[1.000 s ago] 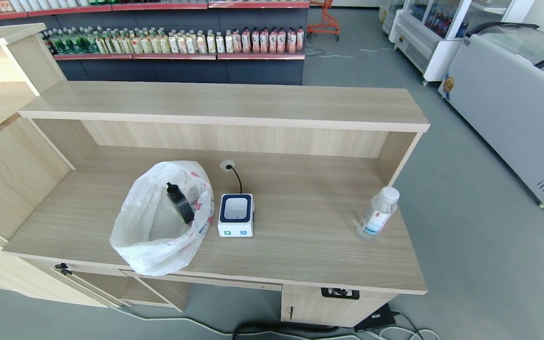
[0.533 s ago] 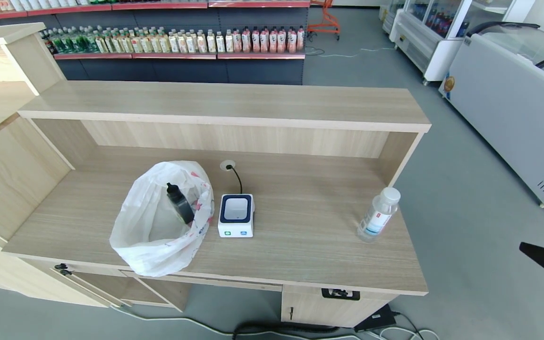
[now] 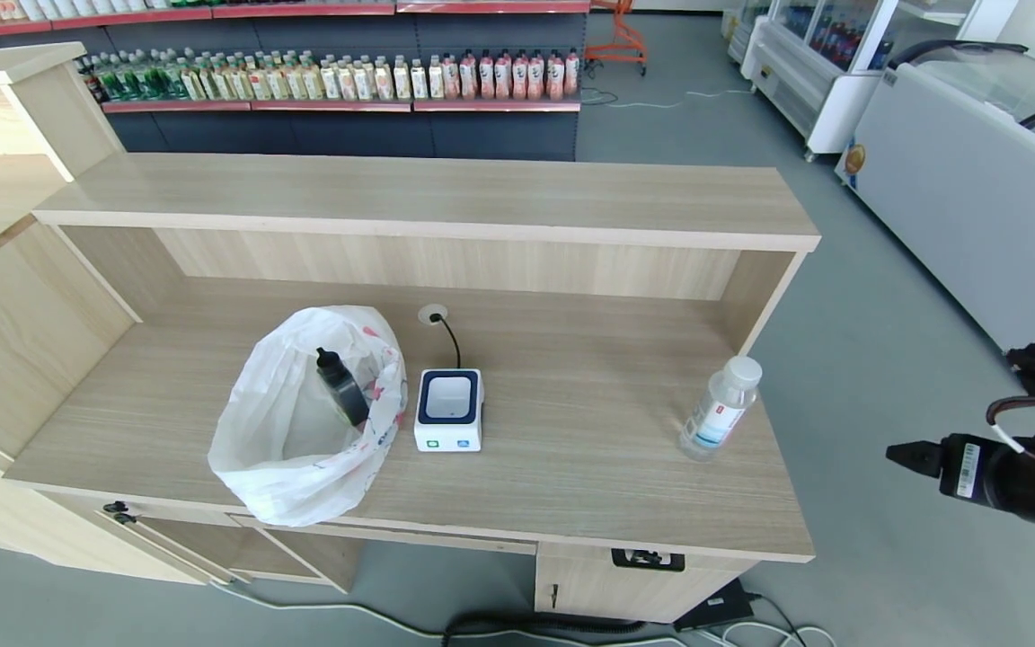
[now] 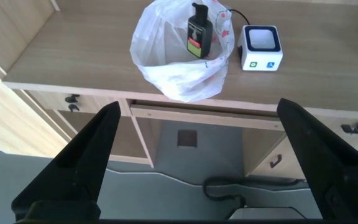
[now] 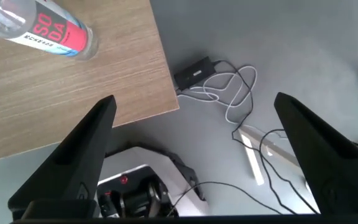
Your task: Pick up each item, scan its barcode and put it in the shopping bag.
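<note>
The right gripper [image 5: 194, 99] is empty, its jaws spread wide. The water bottle [image 3: 720, 406] stands upright ahead of it, apart, near the counter [image 3: 571, 467] edge. The bottle seems light, smooth and thin-walled, so a gentle hold at its labelled middle is best.

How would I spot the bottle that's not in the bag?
On the wooden counter, look past the white scanner toward the right end. A clear bottle stands upright alone there, with a white cap, unlike the black bottle inside the shopping bag.
</note>
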`<state>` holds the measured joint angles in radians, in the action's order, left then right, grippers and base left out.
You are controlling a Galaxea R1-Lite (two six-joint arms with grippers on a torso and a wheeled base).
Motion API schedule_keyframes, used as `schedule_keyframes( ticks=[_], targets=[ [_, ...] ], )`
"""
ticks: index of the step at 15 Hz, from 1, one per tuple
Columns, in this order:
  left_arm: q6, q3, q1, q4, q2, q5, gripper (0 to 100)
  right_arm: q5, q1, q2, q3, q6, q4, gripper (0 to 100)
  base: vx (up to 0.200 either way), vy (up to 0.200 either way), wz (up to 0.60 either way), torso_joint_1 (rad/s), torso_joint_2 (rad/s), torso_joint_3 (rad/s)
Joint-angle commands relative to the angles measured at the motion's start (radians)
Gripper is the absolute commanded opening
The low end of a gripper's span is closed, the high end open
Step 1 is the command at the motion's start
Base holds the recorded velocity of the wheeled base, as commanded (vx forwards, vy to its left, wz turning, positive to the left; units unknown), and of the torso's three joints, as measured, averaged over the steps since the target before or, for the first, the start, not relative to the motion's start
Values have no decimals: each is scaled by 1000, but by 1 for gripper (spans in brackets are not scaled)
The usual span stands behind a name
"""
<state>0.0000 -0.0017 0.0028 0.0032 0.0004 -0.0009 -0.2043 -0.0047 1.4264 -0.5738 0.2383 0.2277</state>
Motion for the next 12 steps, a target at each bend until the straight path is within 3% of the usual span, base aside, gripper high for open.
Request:
schedule_keyframes(
  ticks=[1,5,12],
  targets=[
    [0,0,0,0,0,-1,100,-1,52,164,-43,-28,82,100,0,0,0,0,0,0],
    [0,0,0,0,0,-1,100,6,120,249,-43,-151,231,100,0,0,0,0,0,0],
    [0,0,0,0,0,1,100,20,143,367,-37,-249,421,100,0,0,0,0,0,0]
  ],
)
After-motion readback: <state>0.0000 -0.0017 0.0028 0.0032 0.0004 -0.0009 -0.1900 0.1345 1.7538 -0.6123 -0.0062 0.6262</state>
